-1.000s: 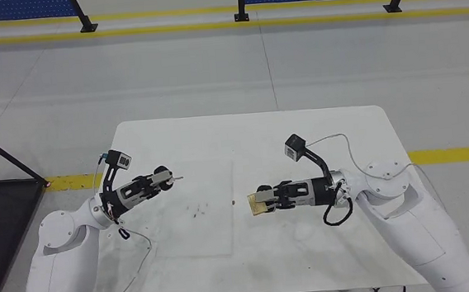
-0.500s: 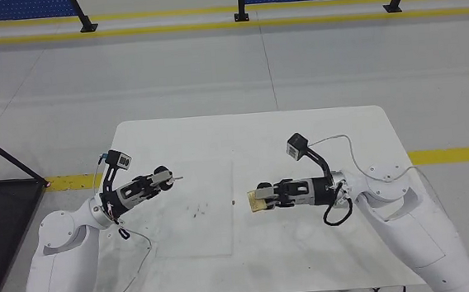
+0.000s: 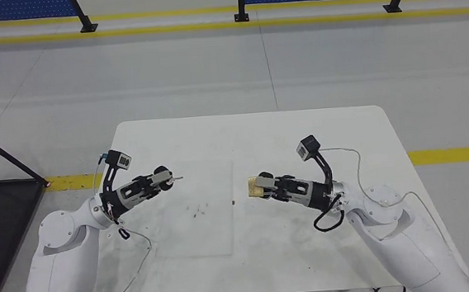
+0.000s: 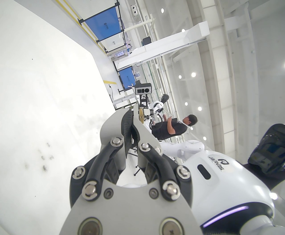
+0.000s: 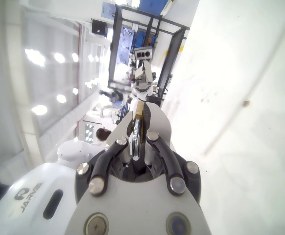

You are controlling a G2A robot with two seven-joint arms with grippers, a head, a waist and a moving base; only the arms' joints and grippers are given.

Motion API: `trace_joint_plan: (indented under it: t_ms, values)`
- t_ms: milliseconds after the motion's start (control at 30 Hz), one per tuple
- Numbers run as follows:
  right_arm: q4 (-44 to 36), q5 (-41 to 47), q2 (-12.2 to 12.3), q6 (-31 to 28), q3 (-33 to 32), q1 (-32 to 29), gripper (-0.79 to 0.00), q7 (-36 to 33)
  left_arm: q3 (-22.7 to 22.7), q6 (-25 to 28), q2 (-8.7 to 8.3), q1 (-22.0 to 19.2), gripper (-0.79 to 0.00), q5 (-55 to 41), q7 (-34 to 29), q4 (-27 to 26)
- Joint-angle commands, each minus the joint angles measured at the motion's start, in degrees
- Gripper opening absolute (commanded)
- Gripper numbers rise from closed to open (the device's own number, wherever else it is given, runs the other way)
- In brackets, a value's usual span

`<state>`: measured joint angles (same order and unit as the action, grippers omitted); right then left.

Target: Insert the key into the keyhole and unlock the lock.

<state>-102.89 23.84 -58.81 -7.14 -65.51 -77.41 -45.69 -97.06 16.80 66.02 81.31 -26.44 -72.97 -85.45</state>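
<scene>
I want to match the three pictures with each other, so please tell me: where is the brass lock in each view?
Top view: the lock in the right gripper, near the middle of the table.
Right wrist view: centre, lock clamped in that gripper.
Left wrist view: a brass piece beyond the left gripper, probably the lock, perhaps the key.
Shared landmark: the dark smudges on the table.

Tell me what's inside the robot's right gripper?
The right gripper is shut on a brass lock, its shiny shackle running back between the fingers. The fingers hide its sides and keyhole.
</scene>
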Motion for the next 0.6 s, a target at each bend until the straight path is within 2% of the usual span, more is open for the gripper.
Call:
trace_joint_plan:
  t_ms: [0,200,367,567]
  values:
    - [0.5,1.2,-0.2,-1.1,0.5,0.3,-0.785,-0.7,0.0,0.0,0.0,0.0,-0.785,0.0,0.0,0.0]
    - [0.5,1.2,-0.2,-1.1,0.5,0.3,-0.785,-0.7,0.7,-0.3,0.03,0.1,-0.785,0.1,-0.2,-0.6]
    - [0.5,1.2,-0.2,-1.1,0.5,0.3,-0.785,-0.7,6.6,-0.9,0.26,-0.4,-0.785,2.3,-0.7,-3.4]
    - [0.5,1.2,-0.2,-1.1,0.5,0.3,-0.785,-0.7,13.0,-1.1,0.75,-3.6,-0.785,1.9,-0.5,-1.7]
